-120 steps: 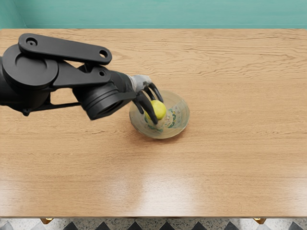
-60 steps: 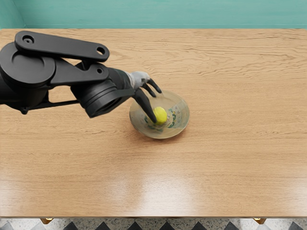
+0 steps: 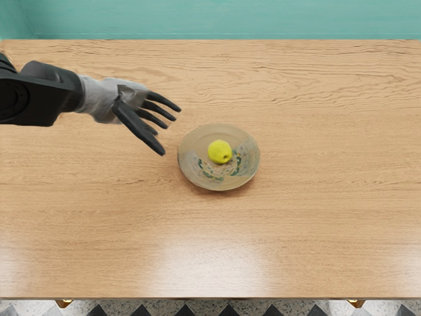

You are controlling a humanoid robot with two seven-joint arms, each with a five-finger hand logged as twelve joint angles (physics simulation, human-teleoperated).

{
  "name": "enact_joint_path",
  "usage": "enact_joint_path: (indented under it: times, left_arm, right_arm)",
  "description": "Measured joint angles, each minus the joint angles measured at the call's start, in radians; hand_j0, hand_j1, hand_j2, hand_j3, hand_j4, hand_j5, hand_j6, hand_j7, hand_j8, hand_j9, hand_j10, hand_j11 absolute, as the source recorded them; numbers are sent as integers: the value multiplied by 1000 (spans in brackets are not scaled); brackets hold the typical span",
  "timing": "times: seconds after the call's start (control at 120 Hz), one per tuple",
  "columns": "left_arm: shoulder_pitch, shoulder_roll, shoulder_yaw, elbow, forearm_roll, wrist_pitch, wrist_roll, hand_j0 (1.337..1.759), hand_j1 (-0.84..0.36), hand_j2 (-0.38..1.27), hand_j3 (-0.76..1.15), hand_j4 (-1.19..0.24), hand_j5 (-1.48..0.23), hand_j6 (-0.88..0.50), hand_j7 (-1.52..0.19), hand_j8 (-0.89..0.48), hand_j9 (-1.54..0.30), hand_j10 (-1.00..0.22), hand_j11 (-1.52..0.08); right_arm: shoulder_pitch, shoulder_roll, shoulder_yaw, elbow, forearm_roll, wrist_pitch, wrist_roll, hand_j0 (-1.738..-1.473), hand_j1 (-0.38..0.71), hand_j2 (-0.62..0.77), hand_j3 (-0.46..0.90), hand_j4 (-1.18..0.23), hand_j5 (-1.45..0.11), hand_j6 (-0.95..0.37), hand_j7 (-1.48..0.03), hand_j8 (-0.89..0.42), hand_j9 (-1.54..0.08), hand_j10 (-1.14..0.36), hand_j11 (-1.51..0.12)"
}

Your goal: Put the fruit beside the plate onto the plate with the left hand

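Left hand: the left hand (image 3: 131,108) hovers above the table (image 3: 316,217), fingers (image 3: 141,128) splayed and slack, gripping nothing.
Fruit: a yellow, lemon-like fruit (image 3: 220,151) sits near the middle of the plate (image 3: 191,166), ahead of the fingertips and clear of them.
Plate: a shallow glassy dish; its rim lies just beyond the longest fingertip, not touching.
Standing: the placement looks done.
Risk: the round fruit may roll if the dish is jolted; a low sweep of those outstretched fingertips towards the rim could nudge the plate and tip the fruit out.
Right arm: out of shot.
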Motion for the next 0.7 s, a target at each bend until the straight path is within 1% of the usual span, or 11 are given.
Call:
enact_joint_path:
  times: [0.075, 0.158, 0.267, 0.325, 0.4, 0.458, 0.5, 0.55, 0.583, 0.7]
  left_arm:
    - [152, 72, -114, -4, -3, -134, 0, 1658, 40, 54, 0, -258, -336, -256, -336, -257, -336, -259, -336]
    - [309, 121, -265, -6, -8, -275, 0, 1658, 43, 53, 0, -256, -334, -255, -333, -255, -333, -257, -333]
    - [422, 185, -427, -7, -29, -430, 0, 1658, 44, 52, 0, -255, -331, -254, -331, -254, -331, -255, -331]
    - [509, 192, -507, 1, -52, -473, 0, 1658, 45, 52, 0, -254, -330, -254, -330, -254, -330, -254, -330]
    - [539, 194, -574, 21, -74, -503, 0, 1658, 46, 52, 0, -253, -329, -253, -329, -253, -329, -253, -329]
    - [547, 194, -601, 61, -86, -515, 0, 1658, 47, 51, 0, -252, -328, -252, -328, -252, -328, -252, -328]
    - [558, 193, -613, 98, -96, -520, 0, 1658, 47, 51, 0, -252, -328, -252, -328, -252, -328, -252, -328]
    - [610, 196, -622, 140, -128, -524, 0, 1658, 48, 51, 0, -251, -327, -251, -327, -251, -327, -251, -327]
    - [630, 204, -625, 164, -147, -526, 0, 1658, 49, 51, 0, -250, -326, -250, -326, -250, -326, -251, -326]
    - [642, 205, -631, 223, -189, -529, 0, 1658, 50, 50, 0, -248, -324, -248, -324, -248, -324, -249, -324]
  right_arm:
    - [0, 0, 0, 0, 0, 0, 0, -1658, -307, -7, 0, -35, -45, -35, -45, -35, -45, -35, -45]
    - [0, 0, 0, 0, 0, 0, 0, -1658, -307, -7, 0, -35, -45, -35, -45, -35, -45, -35, -45]
    - [1, 0, 0, 0, 1, 0, 0, -1658, -307, -7, 0, -35, -45, -35, -45, -35, -45, -35, -45]
    - [1, 0, 0, 0, 1, 0, 0, -1658, -307, -7, 0, -35, -45, -35, -45, -35, -45, -35, -45]
    - [1, 0, 0, 0, 1, 0, 0, -1658, -307, -7, 0, -35, -45, -35, -45, -35, -45, -35, -45]
    - [1, 0, 0, 0, 1, 0, 0, -1658, -307, -7, 0, -35, -45, -35, -45, -35, -45, -35, -45]
    - [1, 0, 0, 0, 1, 0, 0, -1658, -307, -7, 0, -35, -45, -35, -45, -35, -45, -35, -45]
    - [1, 0, 0, 0, 1, 0, 0, -1658, -307, -7, 0, -35, -45, -35, -45, -35, -45, -35, -45]
    - [1, 0, 0, 0, 1, 0, 0, -1658, -307, -7, 0, -35, -45, -35, -45, -35, -45, -35, -45]
    - [1, 0, 0, 0, 1, 0, 0, -1658, -307, -7, 0, -35, -45, -35, -45, -35, -45, -35, -45]
